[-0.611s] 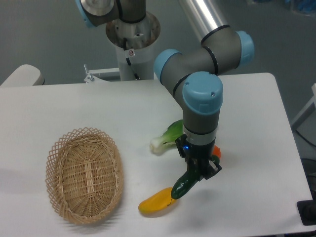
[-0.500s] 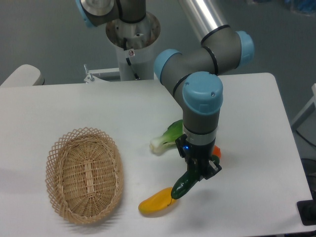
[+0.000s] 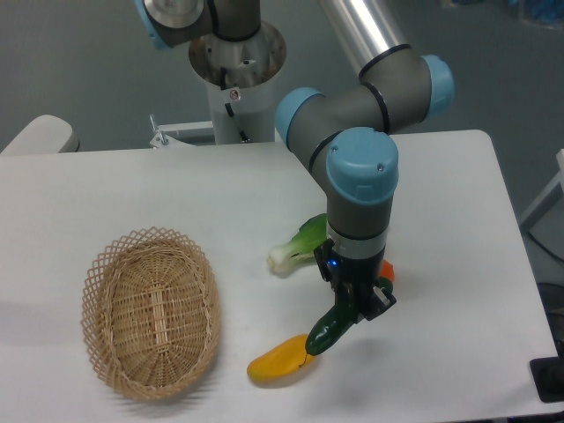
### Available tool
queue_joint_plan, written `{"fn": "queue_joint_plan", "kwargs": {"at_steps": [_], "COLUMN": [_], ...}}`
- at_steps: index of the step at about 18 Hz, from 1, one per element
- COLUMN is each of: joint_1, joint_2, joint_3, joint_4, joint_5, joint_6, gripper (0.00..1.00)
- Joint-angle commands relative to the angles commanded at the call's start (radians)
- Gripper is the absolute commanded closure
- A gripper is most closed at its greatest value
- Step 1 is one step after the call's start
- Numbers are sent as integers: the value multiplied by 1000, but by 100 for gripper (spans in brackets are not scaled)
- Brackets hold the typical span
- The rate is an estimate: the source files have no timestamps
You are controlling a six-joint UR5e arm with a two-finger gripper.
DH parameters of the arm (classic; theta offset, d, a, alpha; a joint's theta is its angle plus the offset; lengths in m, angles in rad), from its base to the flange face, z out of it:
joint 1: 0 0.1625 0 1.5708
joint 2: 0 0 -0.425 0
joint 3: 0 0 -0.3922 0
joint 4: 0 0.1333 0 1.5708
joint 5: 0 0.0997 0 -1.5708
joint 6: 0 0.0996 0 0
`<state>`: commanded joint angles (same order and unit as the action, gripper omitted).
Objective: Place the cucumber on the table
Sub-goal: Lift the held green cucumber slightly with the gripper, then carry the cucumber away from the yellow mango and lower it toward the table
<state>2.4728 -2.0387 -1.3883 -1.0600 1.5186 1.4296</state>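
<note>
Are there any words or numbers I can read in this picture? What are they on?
None can be read.
A small white sticker with a red mark on the robot's base column: too small and blurred to read.
The blue light above the end effector is only a glow, not a sign.

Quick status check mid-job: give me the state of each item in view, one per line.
gripper: shut on the cucumber, pointing down.
cucumber: held tilted, lower tip beside the yellow fruit; contact with the table unclear.
yellow fruit: lying on the table.
bok choy: lying on the table, partly behind the arm.
wicker basket: upright, empty.
</note>
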Motion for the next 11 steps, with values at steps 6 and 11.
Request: {"fn": "queue_joint_plan", "kwargs": {"at_steps": [6, 11], "joint_1": [17, 46], "joint_2": [-23, -60], "joint_3": [0, -2], "joint_4": [3, 5], "joint_5": [-3, -9], "joint_6": [185, 326], "gripper": [85, 85]}}
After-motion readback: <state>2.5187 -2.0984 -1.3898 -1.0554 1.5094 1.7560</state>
